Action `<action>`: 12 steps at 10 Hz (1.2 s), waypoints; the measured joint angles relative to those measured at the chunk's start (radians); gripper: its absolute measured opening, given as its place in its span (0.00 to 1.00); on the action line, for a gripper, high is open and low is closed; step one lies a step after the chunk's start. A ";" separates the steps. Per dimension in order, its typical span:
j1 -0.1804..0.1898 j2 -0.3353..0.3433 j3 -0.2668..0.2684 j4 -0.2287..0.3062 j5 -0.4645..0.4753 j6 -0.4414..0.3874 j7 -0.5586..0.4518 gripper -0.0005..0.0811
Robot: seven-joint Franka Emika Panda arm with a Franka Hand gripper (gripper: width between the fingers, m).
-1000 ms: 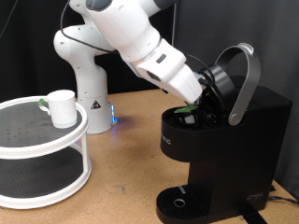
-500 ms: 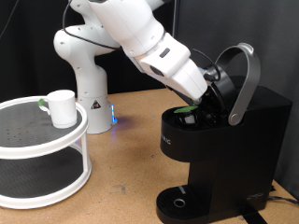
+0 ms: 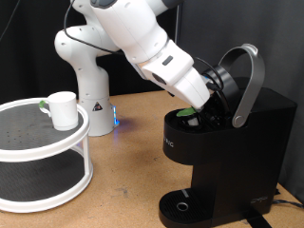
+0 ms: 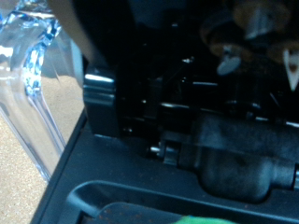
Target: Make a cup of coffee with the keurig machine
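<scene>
The keurig machine stands at the exterior view's right with its silver-grey lid handle raised and the brew chamber open. My gripper reaches into that opening; its fingers are hidden by the hand and the lid. A small dark pod with a green top sits at the chamber's mouth, just below the hand. The wrist view shows the machine's dark inside and a green patch at the edge. The white cup stands on a rack at the exterior view's left, far from the gripper.
A white two-tier round rack with black mesh shelves holds the cup on its top shelf. The arm's white base stands behind it on the wooden table. The round drip tray is bare. A clear water tank shows in the wrist view.
The arm's forearm rose and swung slightly, then settled back toward the chamber. The hand stays at the open brew head. The cup and lid look unmoved, but the pod has tilted slightly.
</scene>
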 joint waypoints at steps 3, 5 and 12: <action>0.000 0.001 -0.001 -0.002 -0.007 0.000 0.000 0.99; 0.000 0.010 -0.001 -0.003 -0.007 0.006 0.000 0.99; -0.021 0.005 -0.036 0.014 0.083 0.040 -0.029 0.99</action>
